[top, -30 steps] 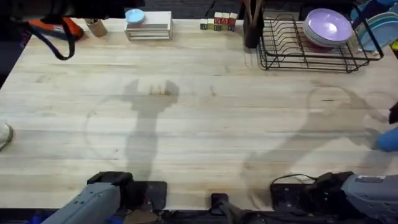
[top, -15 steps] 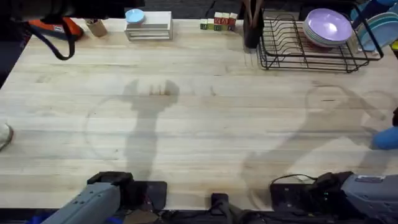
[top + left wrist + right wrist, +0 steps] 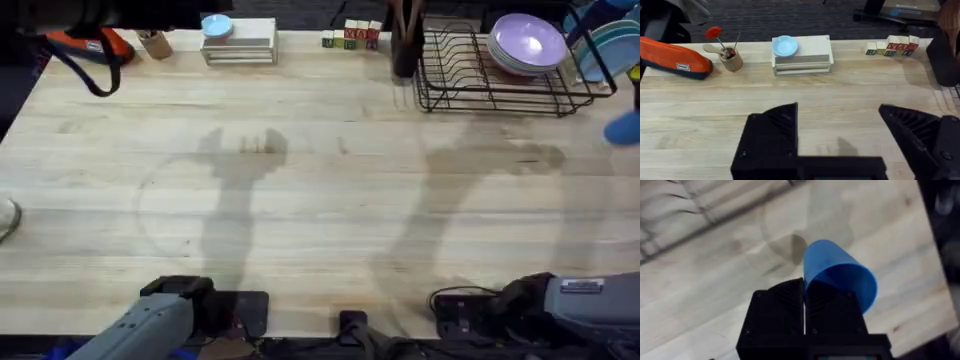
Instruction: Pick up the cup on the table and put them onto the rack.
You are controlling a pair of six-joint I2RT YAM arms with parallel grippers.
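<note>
The bright-blue cup (image 3: 837,275) hangs above the table (image 3: 320,200), tilted, with my right gripper (image 3: 804,305) shut on its rim. In the overhead view the cup (image 3: 625,128) shows at the far right edge, just in front of the black wire rack (image 3: 480,80). Blurred rack wires (image 3: 670,210) lie beyond the cup in the right wrist view. My left gripper (image 3: 840,145) is open over bare wood, its two black fingers (image 3: 771,137) wide apart with nothing between them.
Lavender bowls (image 3: 527,45) and teal plates (image 3: 610,50) fill the rack's right part. A dark utensil holder (image 3: 405,40) stands at its left end. Along the far edge sit wooden blocks (image 3: 352,35), a pale-blue dish on a white box (image 3: 216,26) and an orange pouch (image 3: 85,45).
My right gripper has carried the cup away from the near right edge toward the rack. Its shadow on the table has shifted toward the rack too. The left arm has not moved.
</note>
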